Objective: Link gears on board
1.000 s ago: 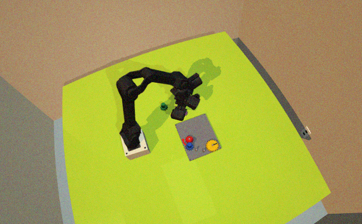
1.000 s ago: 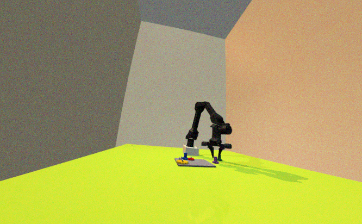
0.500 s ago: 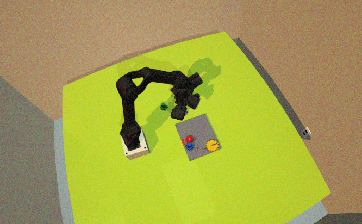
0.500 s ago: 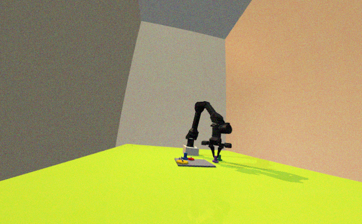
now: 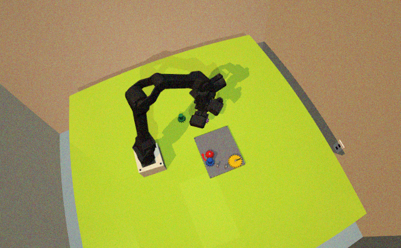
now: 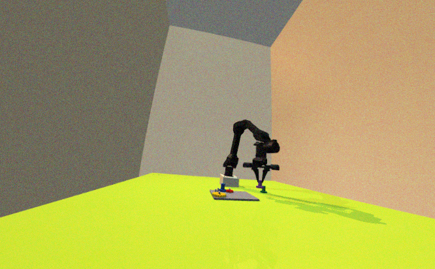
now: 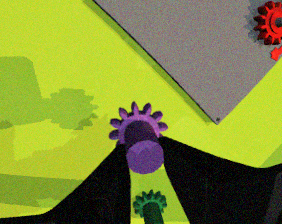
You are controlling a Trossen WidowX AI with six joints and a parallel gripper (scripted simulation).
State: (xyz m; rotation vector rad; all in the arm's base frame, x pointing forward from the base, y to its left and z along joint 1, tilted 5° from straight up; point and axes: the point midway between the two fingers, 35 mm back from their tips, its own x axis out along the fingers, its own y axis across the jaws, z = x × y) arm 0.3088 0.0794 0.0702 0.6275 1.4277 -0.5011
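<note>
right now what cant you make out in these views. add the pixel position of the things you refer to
- jaw tips on the purple gear (image 5: 207, 120) (image 6: 259, 184) (image 7: 145, 157): top view, hidden under the arm
- yellow gear (image 5: 236, 161) (image 6: 219, 194): wrist view, outside the frame
- blue gear (image 5: 209, 161) (image 6: 223, 187): wrist view, mostly cut off by the right edge
- whether blue and red (image 5: 208, 153) (image 6: 229, 190) (image 7: 272, 23) teeth mesh: top view, too small

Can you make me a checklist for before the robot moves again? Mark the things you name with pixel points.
1. Hand (image 6: 260, 181) (image 7: 142, 147) shut on the purple gear (image 6: 259, 186) (image 7: 142, 125): ok.
2. Blue gear (image 5: 209, 162) (image 6: 223, 188) on the board (image 5: 217, 141) (image 6: 242, 196) (image 7: 192, 55), beside the red gear (image 5: 208, 153) (image 6: 229, 190) (image 7: 272, 22): ok.
3. Blue gear's teeth meshing with the red gear's: cannot tell.
4. Pegs (image 5: 217, 164) between blue and yellow gears (image 5: 235, 161) (image 6: 219, 194) filled: not ok, two are bare.
5. Green gear (image 5: 181, 118) (image 6: 263, 190) (image 7: 150, 205) on a peg: not ok, it's on the table.
</note>
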